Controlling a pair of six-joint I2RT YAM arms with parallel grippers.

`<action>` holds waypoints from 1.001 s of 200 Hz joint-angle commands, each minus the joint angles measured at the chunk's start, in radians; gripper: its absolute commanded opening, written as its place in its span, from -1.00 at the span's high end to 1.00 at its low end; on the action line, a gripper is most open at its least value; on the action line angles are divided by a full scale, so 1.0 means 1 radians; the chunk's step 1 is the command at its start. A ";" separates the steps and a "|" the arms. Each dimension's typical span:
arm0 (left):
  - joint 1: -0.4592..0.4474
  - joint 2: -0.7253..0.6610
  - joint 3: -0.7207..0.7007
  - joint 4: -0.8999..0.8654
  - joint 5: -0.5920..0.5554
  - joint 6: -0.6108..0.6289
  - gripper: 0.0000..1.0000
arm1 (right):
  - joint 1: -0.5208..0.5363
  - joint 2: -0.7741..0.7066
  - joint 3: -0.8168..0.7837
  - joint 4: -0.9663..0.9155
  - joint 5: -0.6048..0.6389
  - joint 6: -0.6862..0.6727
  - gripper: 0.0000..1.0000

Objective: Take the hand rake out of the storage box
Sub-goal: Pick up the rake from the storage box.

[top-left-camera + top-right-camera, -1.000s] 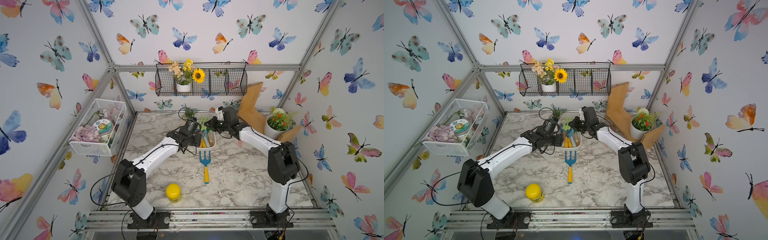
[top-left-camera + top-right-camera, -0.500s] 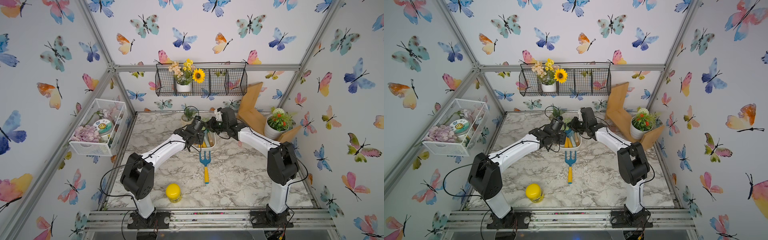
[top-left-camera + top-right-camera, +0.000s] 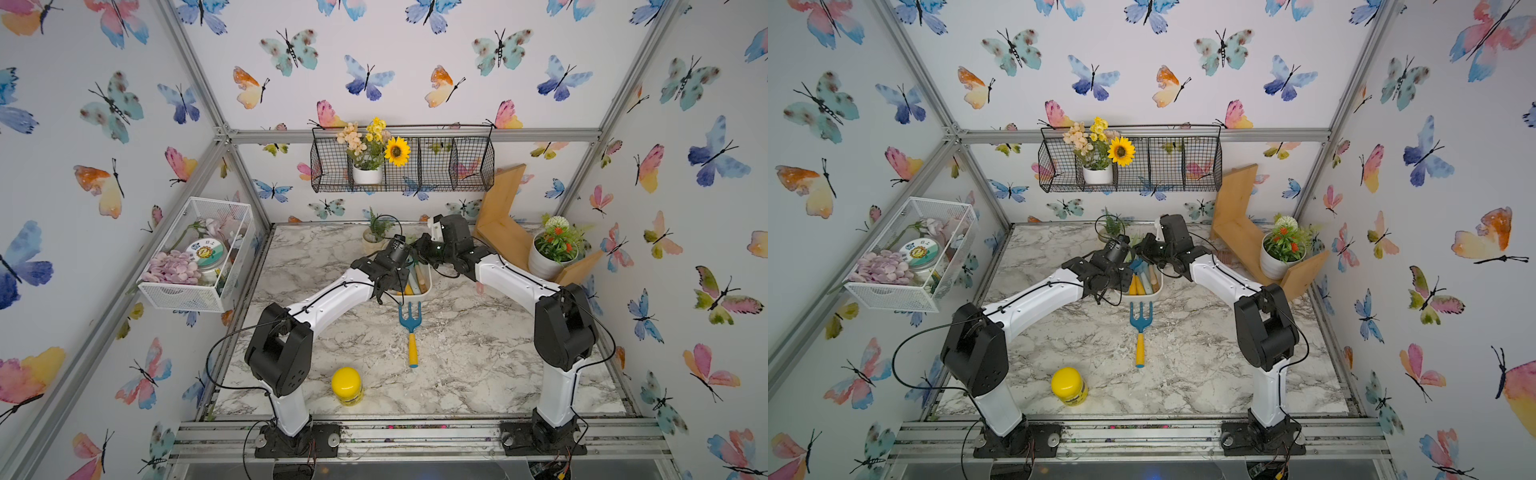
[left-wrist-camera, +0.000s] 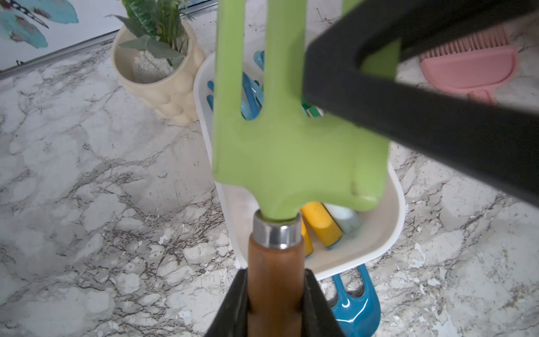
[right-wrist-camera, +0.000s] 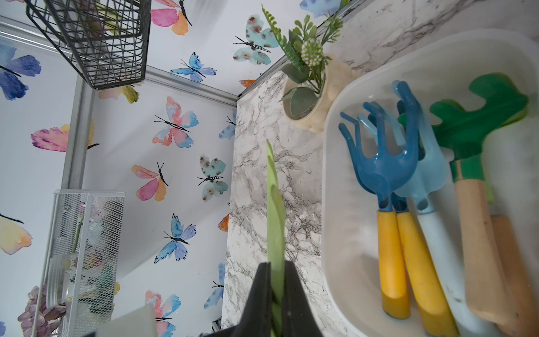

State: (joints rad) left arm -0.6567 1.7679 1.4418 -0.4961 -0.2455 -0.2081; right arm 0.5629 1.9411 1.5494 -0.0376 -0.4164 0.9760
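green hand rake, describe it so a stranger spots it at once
At the back of the marble table sits the white storage box of tools. Over it the green hand rake hangs, left gripper on its brown handle, right gripper on a tine. Only its head is pale lime; the boxed tools' heads are blue or dark green.
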 commanded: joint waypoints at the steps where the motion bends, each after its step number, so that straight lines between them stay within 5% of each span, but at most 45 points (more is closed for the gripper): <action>1: -0.004 0.004 0.008 -0.014 0.032 -0.007 0.65 | 0.011 -0.027 0.038 0.010 0.005 -0.003 0.81; 29: 0.010 -0.003 0.011 -0.013 0.078 -0.019 0.80 | 0.011 -0.028 0.034 0.002 0.010 -0.022 0.69; 55: 0.053 -0.025 -0.009 0.010 0.179 -0.044 0.82 | 0.011 -0.028 0.056 -0.011 0.004 -0.075 0.19; 98: 0.216 -0.102 -0.107 0.108 0.568 -0.102 0.85 | -0.009 -0.073 0.095 -0.055 0.011 -0.254 -0.21; 162: 0.427 -0.162 -0.271 0.412 1.229 -0.279 0.86 | -0.081 -0.130 -0.033 0.086 -0.180 -0.328 -0.23; 200: 0.432 -0.162 -0.318 0.649 1.430 -0.433 0.85 | -0.082 -0.130 -0.089 0.176 -0.269 -0.369 -0.22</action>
State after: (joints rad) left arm -0.2214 1.6371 1.1419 -0.0872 0.9108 -0.5106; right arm 0.4725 1.8046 1.4883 0.0559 -0.5751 0.6643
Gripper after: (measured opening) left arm 0.259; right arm 0.610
